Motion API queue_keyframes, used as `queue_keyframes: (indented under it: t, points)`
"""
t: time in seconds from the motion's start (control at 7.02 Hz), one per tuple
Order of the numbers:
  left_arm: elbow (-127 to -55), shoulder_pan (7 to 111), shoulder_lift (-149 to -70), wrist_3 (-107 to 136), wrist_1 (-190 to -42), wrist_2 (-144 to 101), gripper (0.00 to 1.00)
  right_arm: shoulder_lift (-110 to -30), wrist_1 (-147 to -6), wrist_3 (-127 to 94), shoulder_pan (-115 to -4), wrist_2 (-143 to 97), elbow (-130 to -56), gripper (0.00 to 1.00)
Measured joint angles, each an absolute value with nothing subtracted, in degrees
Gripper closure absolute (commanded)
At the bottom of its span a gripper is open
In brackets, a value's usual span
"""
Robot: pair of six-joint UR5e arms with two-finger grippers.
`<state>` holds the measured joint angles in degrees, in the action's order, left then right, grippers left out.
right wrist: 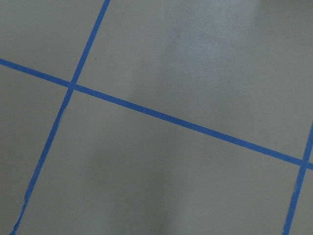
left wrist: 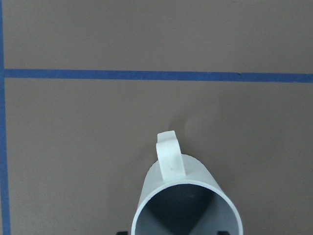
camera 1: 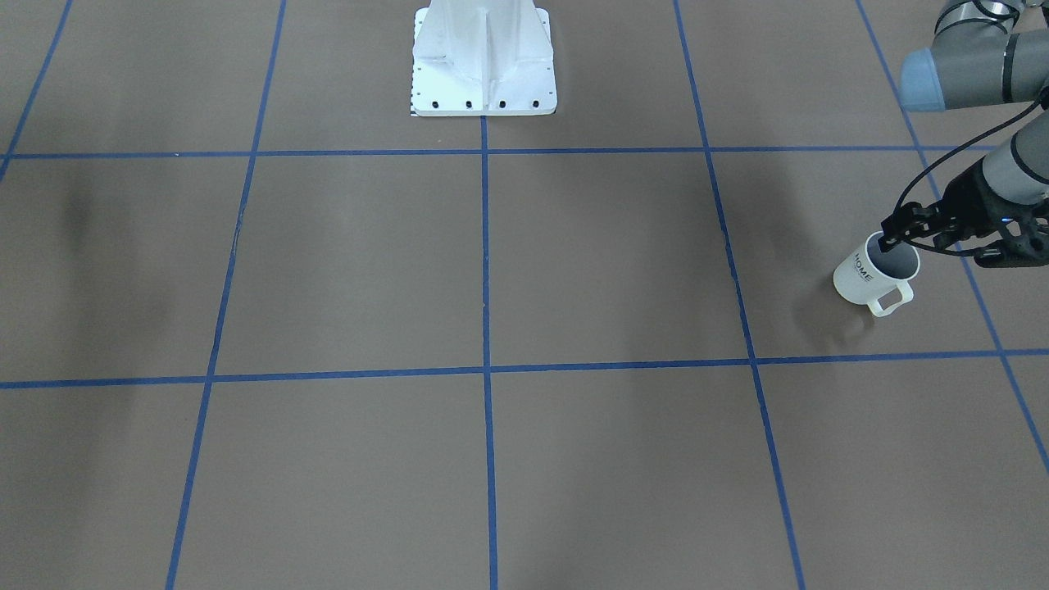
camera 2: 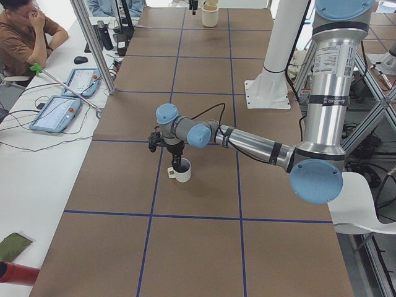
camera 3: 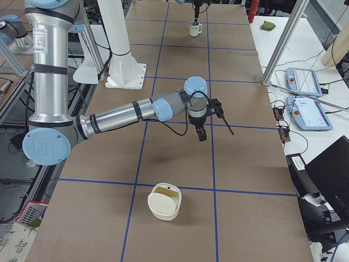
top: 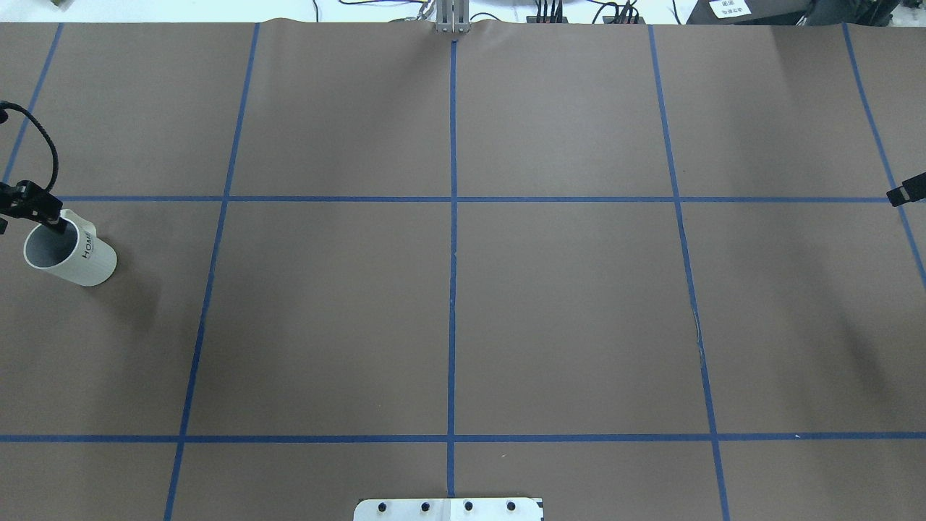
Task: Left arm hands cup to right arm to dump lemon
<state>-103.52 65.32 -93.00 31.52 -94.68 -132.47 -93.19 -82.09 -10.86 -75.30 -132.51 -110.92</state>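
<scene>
The cream-white cup (camera 1: 860,274) marked "HOME" stands below my left gripper (camera 1: 890,238), which is opening. It is on the table, near the table's left end in the overhead view (top: 76,257). The left wrist view shows its grey inside and its squared handle (left wrist: 168,156) pointing away. No lemon shows in the cup. My right gripper (camera 3: 202,135) hovers over the table far off at the other end. Only its tip (top: 906,192) shows overhead, so I cannot tell whether it is open or shut.
The white robot base (camera 1: 483,74) stands at mid-table on the robot's side. A cream round container (camera 3: 163,203) sits near the table's right end. A metal post (camera 2: 93,55) and tablets (camera 2: 55,112) are on the operators' side, where a person (camera 2: 25,31) sits.
</scene>
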Motion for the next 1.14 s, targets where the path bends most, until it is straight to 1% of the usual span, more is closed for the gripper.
queue_keyframes:
  t: [0.28, 0.43, 0.57, 0.85, 1.14]
  points:
    - [-110.62, 66.77, -91.74, 28.19, -88.86, -132.94, 0.00, -94.54, -83.13, -8.66, -77.33, -132.59, -110.86, 0.00]
    - [-112.04, 69.08, -90.74, 24.55, -87.29, -133.27, 0.00, -96.12, -83.58, -6.30, -78.94, -132.75, -110.70, 0.00]
    - [-111.89, 72.54, -89.85, 20.06, -86.20, -133.86, 0.00, -97.60, -84.16, -4.11, -80.81, -133.25, -110.53, 0.00]
    - [-107.10, 80.60, -89.40, 10.10, -84.39, -134.36, 0.00, -98.19, -88.80, -2.60, -84.08, -134.45, -110.54, 0.00]
    - [-102.12, 85.08, -89.27, 7.05, -83.90, -134.41, 0.00, -99.05, -90.77, -2.55, -85.68, -135.32, -111.17, 0.00]
